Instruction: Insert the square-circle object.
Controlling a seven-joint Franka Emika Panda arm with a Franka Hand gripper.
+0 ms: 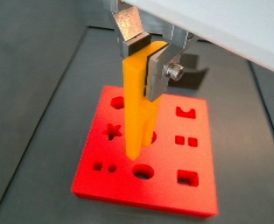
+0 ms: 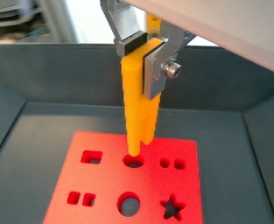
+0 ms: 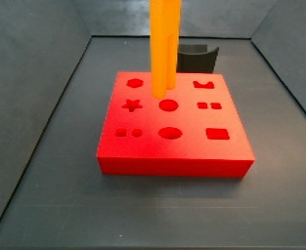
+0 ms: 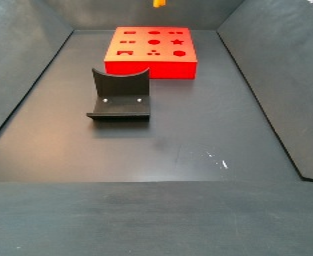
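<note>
Gripper point(image 1: 144, 54) is nearest the lens in both wrist views: silver finger plates point(image 1: 158, 72) closed onto the upper end of the bar point(image 1: 139, 105), so the jaws stand only as far apart as the bar is thick and hold it upright. Bar hangs above the red block point(image 1: 151, 175), lower end well above the block's top face; in a wrist view point(image 2: 137, 105) the tip lines up with a round hole point(image 2: 133, 161), in a side view point(image 3: 164, 49) it stands over the middle of the block's back half, near a round hole point(image 3: 168, 104). The prongs have not entered yet; the fork itself shows in the near side view and both wrist views. Judged step: transport done, alignment over the block in hand, insertion not yet completed. The next move looks to call for matching the tip's profile to the correct opening, keeping the bar vertical, then a slow straight descent; a small twist or offset would likely catch the prongs on the hole's edge. Counts: one bar, one gripper, one red block point(image 4: 152, 51), one dark curved holder point(image 4: 120, 95), empty, standing on the floor well apart from the block. Block's top face shows nine openings in three rows, among them a star point(image 3: 133, 104), an oval point(image 3: 171, 132) and a square point(image 3: 218, 133). In the far side view only the bar's tip point(image 4: 159, 3) shows, at the frame's upper edge.
</note>
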